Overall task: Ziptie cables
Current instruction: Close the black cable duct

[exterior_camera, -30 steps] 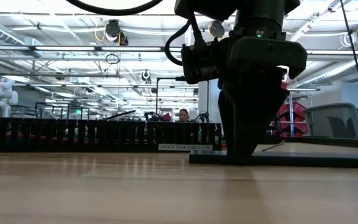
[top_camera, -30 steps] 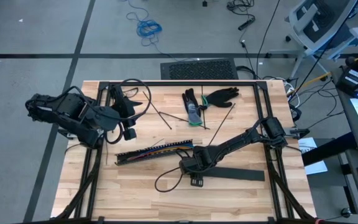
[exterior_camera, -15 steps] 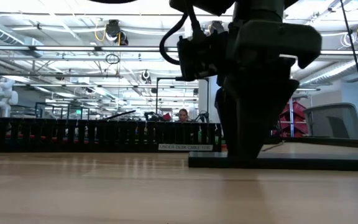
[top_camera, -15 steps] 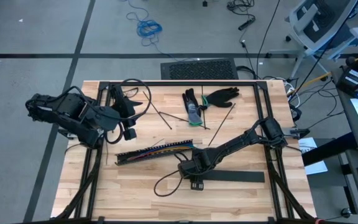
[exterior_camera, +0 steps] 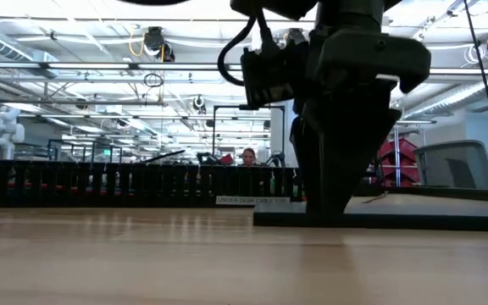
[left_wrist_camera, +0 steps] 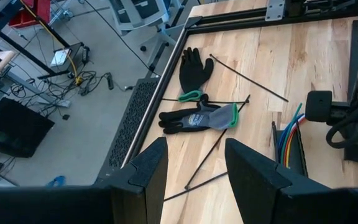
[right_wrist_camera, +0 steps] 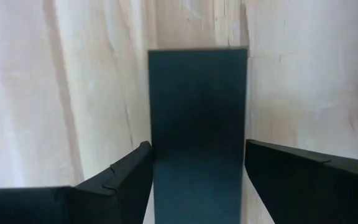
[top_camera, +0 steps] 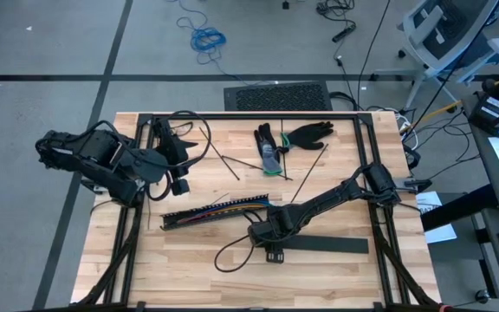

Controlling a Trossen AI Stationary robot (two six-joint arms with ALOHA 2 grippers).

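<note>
The cables (top_camera: 232, 206) lie in a long black slotted rail (top_camera: 199, 215) on the table's middle, with their coloured ends (left_wrist_camera: 288, 134) showing in the left wrist view. Thin dark zipties (top_camera: 230, 165) (left_wrist_camera: 247, 78) lie loose on the far half. My right gripper (top_camera: 269, 236) (exterior_camera: 333, 199) points down at the left end of a flat black strip (top_camera: 323, 245) and is shut on it. My left gripper (left_wrist_camera: 194, 162) (top_camera: 176, 169) hangs open above the table's far left, with nothing between its fingers. My right gripper pinches the flat black strip across its width near its left end (right_wrist_camera: 197, 124). One finger (right_wrist_camera: 126, 171) is on each long edge. The fingers come from above, pointing down, and lie across the strip. The rest of the strip (exterior_camera: 413, 220) runs level along the table toward the right.
Two dark gloves (top_camera: 271, 146) (top_camera: 308, 132) lie at the far middle, among the zipties. A black cable loop (top_camera: 232, 251) from the right arm droops onto the near table. Black frame rails (top_camera: 249, 114) run along the table's edges. Bare wood shows at the near left.
My right gripper has edged a little toward the table's left, and the black strip's left end has gone with it. The left arm has kept still.
</note>
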